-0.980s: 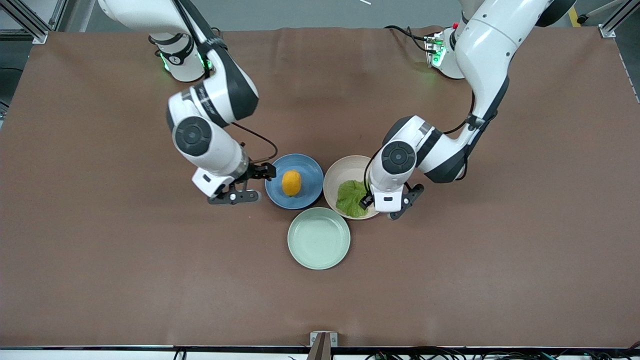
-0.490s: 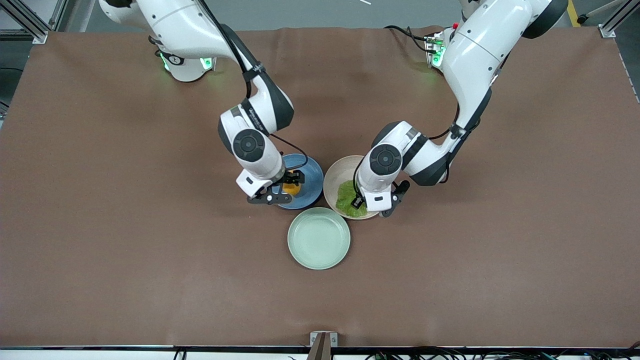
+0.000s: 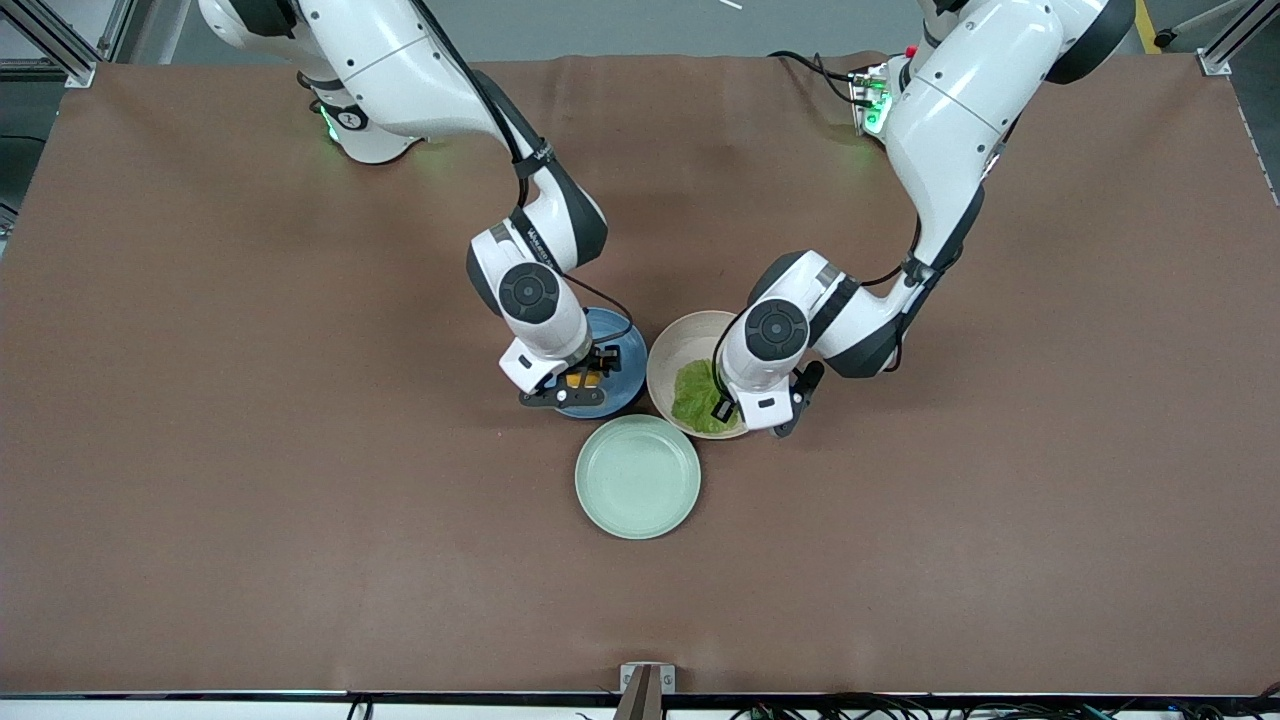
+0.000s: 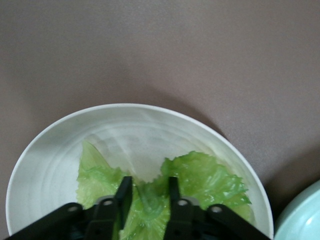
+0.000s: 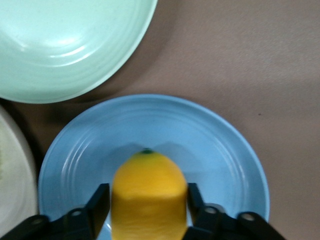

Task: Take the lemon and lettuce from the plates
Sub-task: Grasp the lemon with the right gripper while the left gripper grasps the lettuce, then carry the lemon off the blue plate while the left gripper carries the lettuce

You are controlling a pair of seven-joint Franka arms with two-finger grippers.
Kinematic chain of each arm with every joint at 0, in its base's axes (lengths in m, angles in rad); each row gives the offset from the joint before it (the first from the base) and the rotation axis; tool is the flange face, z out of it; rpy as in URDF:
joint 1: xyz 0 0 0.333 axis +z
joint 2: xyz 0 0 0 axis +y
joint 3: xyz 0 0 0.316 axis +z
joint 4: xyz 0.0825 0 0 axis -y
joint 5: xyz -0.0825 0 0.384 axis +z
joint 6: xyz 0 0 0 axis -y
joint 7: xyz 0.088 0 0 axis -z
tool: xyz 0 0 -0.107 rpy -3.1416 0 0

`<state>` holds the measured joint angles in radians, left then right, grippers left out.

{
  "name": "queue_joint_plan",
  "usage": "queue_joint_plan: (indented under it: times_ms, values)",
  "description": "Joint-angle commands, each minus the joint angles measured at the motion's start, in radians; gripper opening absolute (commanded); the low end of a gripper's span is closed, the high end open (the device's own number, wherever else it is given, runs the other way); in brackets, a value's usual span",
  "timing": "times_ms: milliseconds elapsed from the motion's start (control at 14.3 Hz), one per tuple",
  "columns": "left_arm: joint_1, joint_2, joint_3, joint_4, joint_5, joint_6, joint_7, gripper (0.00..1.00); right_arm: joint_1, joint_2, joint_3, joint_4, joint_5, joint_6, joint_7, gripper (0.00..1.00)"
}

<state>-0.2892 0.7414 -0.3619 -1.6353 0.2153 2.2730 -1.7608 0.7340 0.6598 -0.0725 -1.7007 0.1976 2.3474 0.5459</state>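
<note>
My right gripper [image 5: 148, 210] is down in the blue plate [image 3: 622, 352] near mid-table, fingers against both sides of the lemon [image 5: 148, 192]. My left gripper [image 4: 148, 197] pinches a fold of the lettuce [image 4: 210, 181] in the beige plate [image 3: 672, 356] beside it.

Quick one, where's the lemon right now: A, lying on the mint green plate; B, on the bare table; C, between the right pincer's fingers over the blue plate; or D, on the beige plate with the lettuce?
C: in the right wrist view the lemon sits between the fingers of the right pincer, with the blue plate under it; whether it has left the plate cannot be told.
</note>
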Motion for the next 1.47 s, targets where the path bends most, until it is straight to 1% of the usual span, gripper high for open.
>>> queue_joint_plan:
  times_ms: [0, 70, 140, 210, 280, 350, 490, 560, 630, 770, 910, 980, 1120, 1190, 1400]
  values:
    - [0.008, -0.002, -0.002, 0.020, 0.012, -0.013, -0.032, 0.11, 0.012, -0.006, -0.010, -0.004, 0.023, -0.005, 0.009, 0.33]
    - [0.008, -0.010, 0.001, 0.019, 0.018, -0.015, -0.035, 0.11, 0.012, -0.011, -0.010, -0.004, 0.023, -0.008, 0.009, 0.25]
    - [0.011, -0.034, 0.001, 0.018, 0.021, -0.021, -0.036, 0.08, 0.012, -0.020, -0.010, -0.002, 0.023, -0.031, 0.008, 0.21]
    - [0.018, -0.065, 0.006, 0.020, 0.022, -0.048, -0.031, 0.03, 0.009, -0.044, -0.013, 0.004, 0.022, -0.071, 0.003, 0.19]
    - [0.028, -0.097, 0.009, 0.020, 0.025, -0.079, -0.020, 0.01, -0.004, -0.101, -0.018, 0.006, 0.020, -0.133, -0.004, 0.18]
    - [0.053, -0.134, 0.009, 0.020, 0.030, -0.102, 0.004, 0.01, -0.025, -0.158, -0.021, 0.007, 0.011, -0.208, -0.004, 0.18]
    - [0.112, -0.175, 0.008, 0.029, 0.033, -0.104, 0.062, 0.01, -0.121, -0.279, -0.035, 0.015, -0.001, -0.363, -0.033, 0.18]
    - [0.148, -0.191, 0.006, 0.029, 0.032, -0.105, 0.122, 0.01, -0.184, -0.328, -0.039, 0.015, -0.019, -0.438, -0.116, 0.18]
    - [0.191, -0.195, 0.006, 0.028, 0.027, -0.105, 0.163, 0.01, -0.258, -0.360, -0.043, 0.013, -0.036, -0.501, -0.217, 0.19]
    - [0.263, -0.191, 0.006, 0.019, 0.032, -0.107, 0.229, 0.01, -0.406, -0.377, -0.043, 0.003, -0.055, -0.551, -0.344, 0.19]
    - [0.333, -0.180, 0.008, 0.014, 0.030, -0.109, 0.321, 0.01, -0.525, -0.368, -0.043, -0.025, -0.116, -0.540, -0.476, 0.20]
    - [0.373, -0.175, 0.006, 0.005, 0.030, -0.109, 0.367, 0.01, -0.594, -0.364, -0.041, -0.028, -0.133, -0.528, -0.562, 0.20]
    - [0.436, -0.143, 0.008, -0.001, 0.030, -0.109, 0.450, 0.01, -0.687, -0.336, -0.041, -0.062, -0.136, -0.469, -0.703, 0.20]
    - [0.464, -0.128, 0.008, 0.000, 0.032, -0.107, 0.480, 0.02, -0.717, -0.330, -0.041, -0.092, -0.136, -0.421, -0.736, 0.20]
    - [0.524, -0.097, 0.006, 0.006, 0.029, -0.105, 0.549, 0.02, -0.746, -0.293, -0.043, -0.189, -0.139, -0.262, -0.756, 0.20]
